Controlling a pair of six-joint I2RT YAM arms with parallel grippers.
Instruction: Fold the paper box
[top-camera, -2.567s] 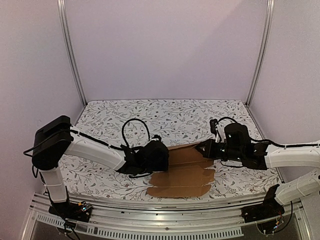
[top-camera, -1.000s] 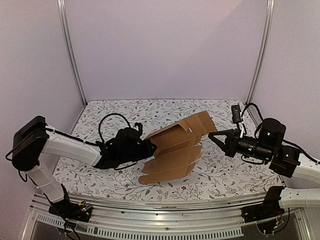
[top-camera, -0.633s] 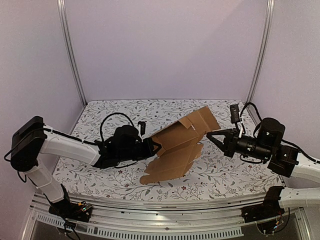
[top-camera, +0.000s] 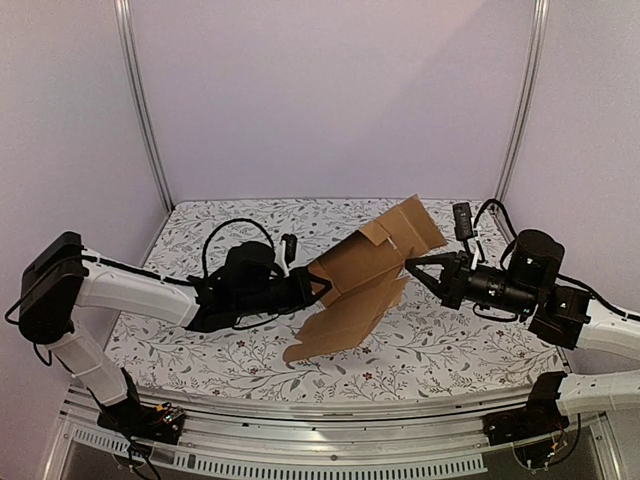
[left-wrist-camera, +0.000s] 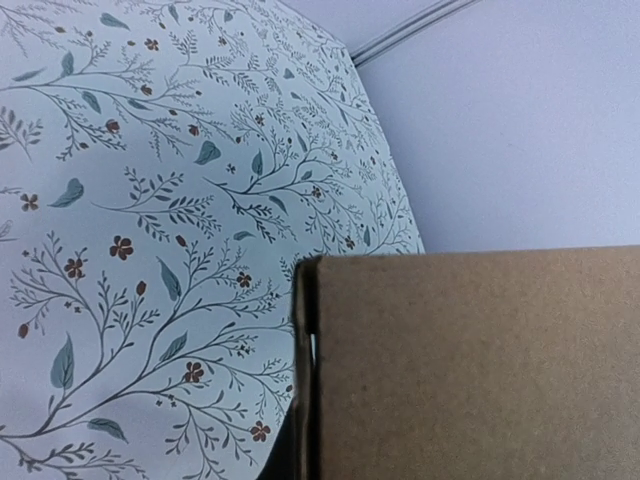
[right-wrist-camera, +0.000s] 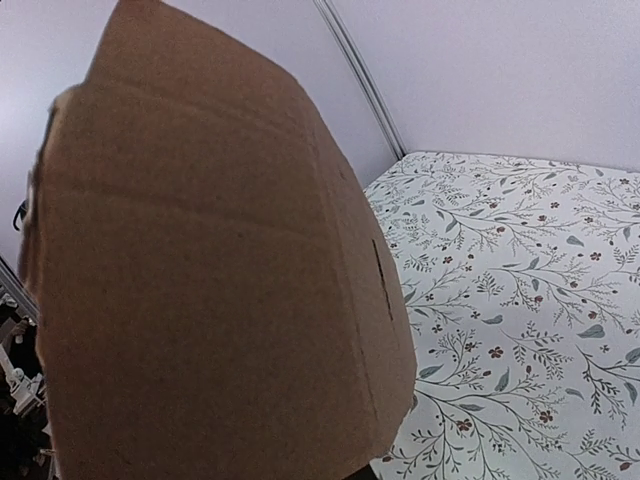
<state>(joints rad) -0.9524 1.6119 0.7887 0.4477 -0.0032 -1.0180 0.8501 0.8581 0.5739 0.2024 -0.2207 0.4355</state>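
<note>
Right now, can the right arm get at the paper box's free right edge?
Probably yes. The left gripper holds the paper box tilted up, and the shut right gripper points at its right edge with nothing between them. Whether they already touch is unclear.

A: What has the left gripper (top-camera: 316, 285) got?

B: The paper box (top-camera: 365, 262), pinched at the edge nearest its wrist. The cardboard slants up and away from those closed fingers, flaps fanning out above them. Its lowest corner hangs below the gripper, down at the floral table (top-camera: 230, 225) (touching or just over it, hard to judge).

A: And the right gripper (top-camera: 408, 266)?

B: Closed to a point, facing the left one across the box, tip against the cardboard. Whether it pinches any, I cannot tell.
</note>
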